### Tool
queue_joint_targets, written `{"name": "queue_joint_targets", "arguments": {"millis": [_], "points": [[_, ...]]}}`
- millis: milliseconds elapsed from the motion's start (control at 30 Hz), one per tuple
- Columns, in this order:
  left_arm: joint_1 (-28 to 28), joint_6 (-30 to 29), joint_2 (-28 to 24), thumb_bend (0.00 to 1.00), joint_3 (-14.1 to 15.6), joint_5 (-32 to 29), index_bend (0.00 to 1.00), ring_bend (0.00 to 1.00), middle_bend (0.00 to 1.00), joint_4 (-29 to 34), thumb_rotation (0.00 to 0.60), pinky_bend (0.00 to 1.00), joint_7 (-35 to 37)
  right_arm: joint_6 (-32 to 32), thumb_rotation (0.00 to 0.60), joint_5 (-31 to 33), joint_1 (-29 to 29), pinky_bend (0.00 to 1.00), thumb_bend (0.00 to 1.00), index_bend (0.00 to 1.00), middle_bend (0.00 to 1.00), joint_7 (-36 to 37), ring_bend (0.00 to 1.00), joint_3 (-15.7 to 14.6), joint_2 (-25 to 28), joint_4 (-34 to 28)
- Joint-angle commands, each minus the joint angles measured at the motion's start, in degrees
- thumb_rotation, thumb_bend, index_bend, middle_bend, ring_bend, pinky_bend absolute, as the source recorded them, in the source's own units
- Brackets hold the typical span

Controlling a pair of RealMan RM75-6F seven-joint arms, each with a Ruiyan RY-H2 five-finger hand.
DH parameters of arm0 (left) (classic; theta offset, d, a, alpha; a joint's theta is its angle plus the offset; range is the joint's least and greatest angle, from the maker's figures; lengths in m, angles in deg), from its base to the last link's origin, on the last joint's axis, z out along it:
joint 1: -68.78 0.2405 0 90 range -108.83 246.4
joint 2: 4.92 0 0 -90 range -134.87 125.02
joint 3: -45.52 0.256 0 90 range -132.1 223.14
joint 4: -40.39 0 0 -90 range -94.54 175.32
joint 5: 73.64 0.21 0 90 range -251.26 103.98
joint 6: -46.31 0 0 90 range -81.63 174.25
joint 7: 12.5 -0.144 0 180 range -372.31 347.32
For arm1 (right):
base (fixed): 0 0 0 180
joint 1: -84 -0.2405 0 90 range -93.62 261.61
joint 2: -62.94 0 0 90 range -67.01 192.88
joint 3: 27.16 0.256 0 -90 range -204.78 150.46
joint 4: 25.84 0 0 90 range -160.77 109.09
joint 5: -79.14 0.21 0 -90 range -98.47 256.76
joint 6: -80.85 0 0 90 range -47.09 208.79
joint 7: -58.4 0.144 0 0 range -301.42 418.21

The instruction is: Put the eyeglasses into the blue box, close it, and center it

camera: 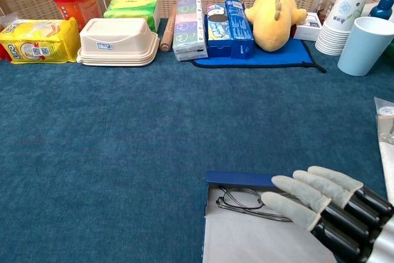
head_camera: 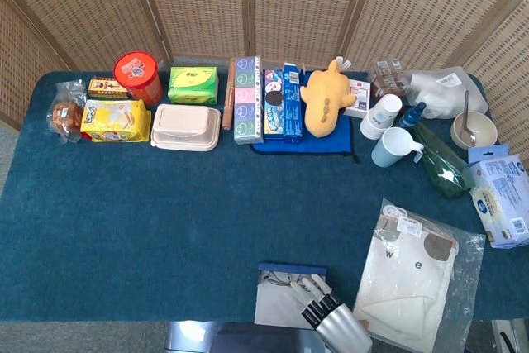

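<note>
Head view: blue box (head_camera: 285,299) open at the near edge of the desk (head_camera: 165,221), a little right of centre, pale lining showing. Eyeglasses (head_camera: 285,279) inside, against the far blue wall of the box. Right hand (head_camera: 318,303) reaching in from the near edge, pale fingers extended side by side over the right part of the box, nothing gripped; contact with the frame not discernible here. Bagged cream cloth (head_camera: 413,283) just right of the box. Along the far edge: red canister (head_camera: 136,72), yellow snack pack (head_camera: 116,120), beige lidded container (head_camera: 187,126), green packet (head_camera: 193,85), yellow plush toy (head_camera: 325,97) on a blue mat, stacked paper cups (head_camera: 380,116), pale blue mug (head_camera: 394,147). Left hand nowhere visible.

Chest view: box at the bottom of the frame, far rim a dark blue strip (camera: 240,180). Eyeglasses (camera: 243,200) flat on the lining just inside that rim, left lens clear, right part covered by the fingers. Right hand (camera: 323,204) entering from the lower right, fingers (camera: 289,209) straight and only slightly spread, lying over the right side of the frame without closing round it. Plush toy (camera: 274,13), cups (camera: 341,20) and mug (camera: 368,44) far back at the desk's far right.
</note>
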Motion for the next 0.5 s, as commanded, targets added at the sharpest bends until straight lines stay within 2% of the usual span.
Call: {"name": "queue_joint_targets", "arguments": {"millis": [33, 133, 500], "points": [[0.0, 0.1, 0.1, 0.28, 0.0, -0.1, 0.06, 0.00, 0.03, -0.1, 0.600, 0.00, 0.1, 0.0, 0.600, 0.2, -0.2, 0.12, 0.14, 0.00, 0.01, 0.1, 0.00, 0.4, 0.0, -0.4], [0.0, 0.3, 0.3, 0.28, -0.1, -0.3, 0.06, 0.00, 0.03, -0.3, 0.600, 0.00, 0.3, -0.3, 0.600, 0.7, -0.7, 0.13, 0.16, 0.01, 0.04, 0.0, 0.01, 1.2, 0.2, -1.1], [-0.1, 1.0, 0.8, 0.28, -0.2, -0.8, 0.06, 0.00, 0.03, -1.0, 0.600, 0.00, 0.8, -1.5, 0.600, 3.2, -3.0, 0.19, 0.25, 0.15, 0.13, 0.1, 0.09, 4.8, 1.6, -3.8]]}}
